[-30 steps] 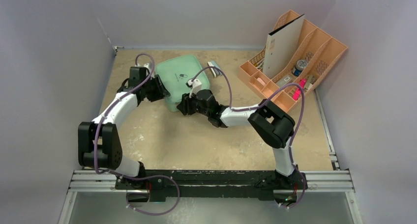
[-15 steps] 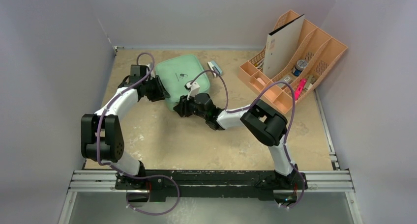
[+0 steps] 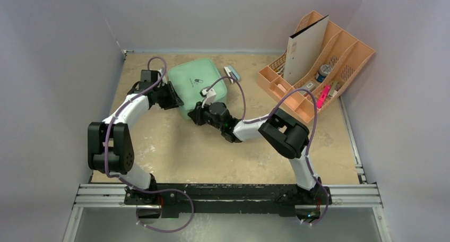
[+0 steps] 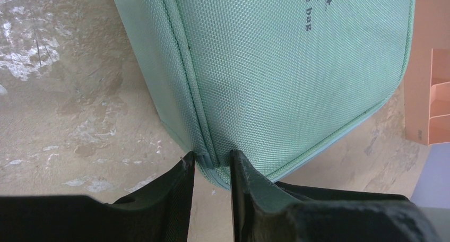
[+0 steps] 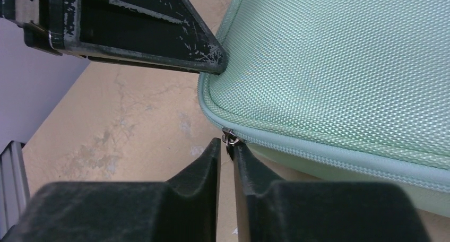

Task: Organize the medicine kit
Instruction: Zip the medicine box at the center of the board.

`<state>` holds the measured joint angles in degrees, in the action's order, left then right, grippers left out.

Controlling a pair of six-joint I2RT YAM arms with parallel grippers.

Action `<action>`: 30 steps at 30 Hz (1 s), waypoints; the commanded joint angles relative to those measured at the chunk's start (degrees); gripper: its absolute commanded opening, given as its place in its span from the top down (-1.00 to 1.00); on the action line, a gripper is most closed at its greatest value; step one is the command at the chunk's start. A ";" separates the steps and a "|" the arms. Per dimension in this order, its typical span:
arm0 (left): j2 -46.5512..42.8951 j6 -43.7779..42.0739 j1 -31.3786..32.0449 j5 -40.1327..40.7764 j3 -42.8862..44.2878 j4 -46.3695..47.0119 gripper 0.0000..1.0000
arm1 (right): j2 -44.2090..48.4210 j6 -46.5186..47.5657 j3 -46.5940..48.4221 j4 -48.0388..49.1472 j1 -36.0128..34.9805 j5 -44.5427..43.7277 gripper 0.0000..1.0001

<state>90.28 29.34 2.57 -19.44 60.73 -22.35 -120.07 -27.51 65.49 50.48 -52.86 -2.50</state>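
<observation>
From above, the closed medicine kit [image 3: 191, 75] lies far-centre on the surface [image 3: 175, 146], while the peach organizer [image 3: 361, 53] at far right holds a white folder [image 3: 306, 50] and a round tin [image 3: 324, 70]. The left wrist view shows the left tool [image 4: 212, 165] pinching the kit's corner seam. The right wrist view shows the right tool [image 5: 226, 149] pinching the kit's metal zip pull [image 5: 230, 138].

medicine kit [image 3: 197, 85]: mint-green woven-fabric clamshell, rounded rectangle, piped seam round the lid edge, small dark logo plus lettering on top. Lid is down. It lies flat on the table at about 11 o'clock from table centre, close to the far edge and turned slightly off square. Small metal zip pull [image 5: 229, 138] sits on the zip line at the case's near corner, roughly 6 o'clock from its own centre.
</observation>
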 commanded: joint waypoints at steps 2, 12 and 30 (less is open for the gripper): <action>2.10 -1.07 0.33 -2.09 1.25 -2.82 0.46 | 0.19 -1.42 0.45 7.73 0.35 -4.16 0.85; 4.05 -3.37 0.28 1.80 2.79 -6.71 0.56 | 0.85 1.35 -2.11 5.32 0.39 -2.99 1.00; 8.90 -6.46 0.24 7.28 5.09 -10.76 0.66 | 6.88 12.24 -8.27 1.06 2.11 -9.94 1.00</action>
<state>95.02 26.81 3.11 -19.29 66.65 -29.19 -116.64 -20.14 58.87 53.54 -52.16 -8.38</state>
